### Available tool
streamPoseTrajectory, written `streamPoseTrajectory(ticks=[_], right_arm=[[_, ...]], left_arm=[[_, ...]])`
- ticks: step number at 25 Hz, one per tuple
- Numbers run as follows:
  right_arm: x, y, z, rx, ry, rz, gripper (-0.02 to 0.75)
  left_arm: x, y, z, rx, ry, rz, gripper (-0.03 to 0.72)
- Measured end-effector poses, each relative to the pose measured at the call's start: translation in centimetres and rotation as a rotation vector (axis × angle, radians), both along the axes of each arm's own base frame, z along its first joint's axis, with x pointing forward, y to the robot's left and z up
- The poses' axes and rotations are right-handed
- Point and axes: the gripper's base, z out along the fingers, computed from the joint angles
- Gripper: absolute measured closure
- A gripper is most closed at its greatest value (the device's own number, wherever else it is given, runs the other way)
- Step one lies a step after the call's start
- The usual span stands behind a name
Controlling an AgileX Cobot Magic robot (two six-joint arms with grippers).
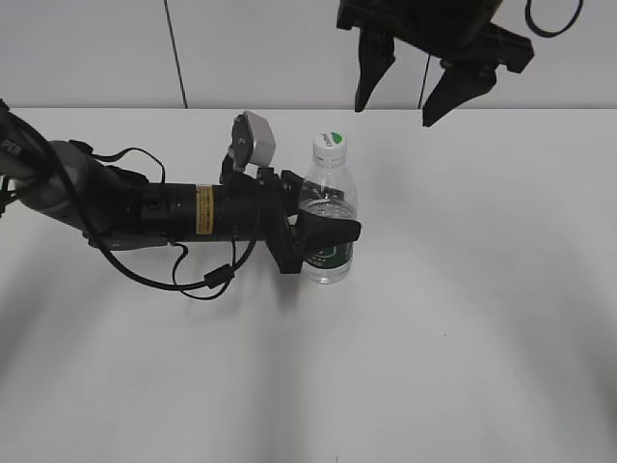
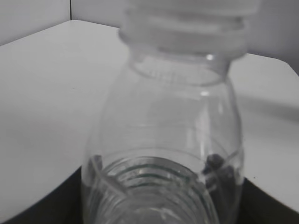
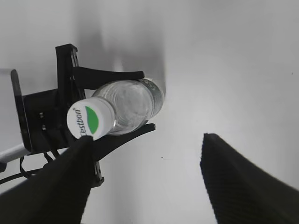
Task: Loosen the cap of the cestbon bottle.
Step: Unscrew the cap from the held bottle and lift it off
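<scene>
**Left arm holds the bottle, right gripper waits above**

There is 1 cestbon bottle (image 1: 329, 224) and it stands upright on the white table (image 1: 463, 328), near the middle. Its 1 cap (image 1: 330, 146) is white with a green mark and sits on the neck. The left gripper (image 1: 323, 234) comes in from 9 o'clock and its 2 fingers pinch the bottle body at the green label, 1 on each side. A grey camera box (image 1: 255, 140) sits on this arm, at 10 o'clock from the cap, and a black cable (image 1: 207, 280) loops under the arm. The right gripper (image 1: 400, 92) hangs at 1 o'clock from the cap, well apart from it, with its 2 fingers spread and holding nothing. Nothing stands between it and the cap.
</scene>
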Motion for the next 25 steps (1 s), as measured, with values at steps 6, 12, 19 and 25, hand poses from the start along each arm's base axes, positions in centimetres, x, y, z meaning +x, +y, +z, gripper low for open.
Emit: streamPoseTrajectory(ticks=[6,12,19,25], right_arm=[[0.6,1.7,-0.8,0.014,0.014,0.023,0.193],[1.1,3.5,-1.4,0.021,0.012,0.052,0.193],[0.7,4.6,-2.3,0.012,0.031,0.077,0.193],[1.2,5.0,-3.7,-0.001,0.060,0.078,0.193]], left_arm=[[0.1,0.0,0.0,0.005,0.002,0.015,0.283],[0.2,0.0,-0.1,0.005,0.004,0.021,0.283],[0.2,0.0,-0.1,0.005,0.004,0.024,0.283],[0.2,0.0,-0.1,0.005,0.004,0.024,0.283]])
